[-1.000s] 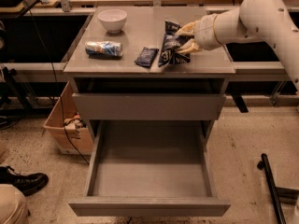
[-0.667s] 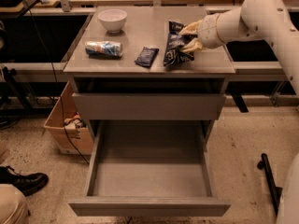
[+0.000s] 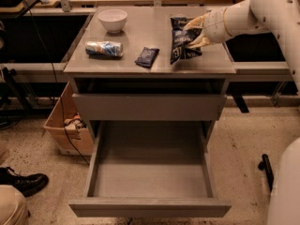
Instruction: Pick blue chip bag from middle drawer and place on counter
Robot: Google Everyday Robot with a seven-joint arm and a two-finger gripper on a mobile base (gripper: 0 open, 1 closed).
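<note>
The blue chip bag point(image 3: 180, 37) stands tilted on the right part of the counter point(image 3: 140, 34), its lower edge touching the surface. My gripper point(image 3: 197, 32) reaches in from the right on the white arm, and its fingers point(image 3: 195, 21) are opening at the bag's right side. The middle drawer point(image 3: 150, 175) is pulled wide open below, and its bare grey floor holds nothing.
On the counter are a white bowl point(image 3: 112, 18) at the back left, a blue-and-white can point(image 3: 104, 48) lying on its side, and a small flat dark-blue packet point(image 3: 147, 56). A closed drawer panel point(image 3: 150, 107) sits above the open drawer. A cardboard box point(image 3: 65, 128) and a shoe point(image 3: 21, 182) are on the floor at left.
My gripper and the chip bag have shifted a little to the right and towards the back of the counter; the bag stands more upright.
</note>
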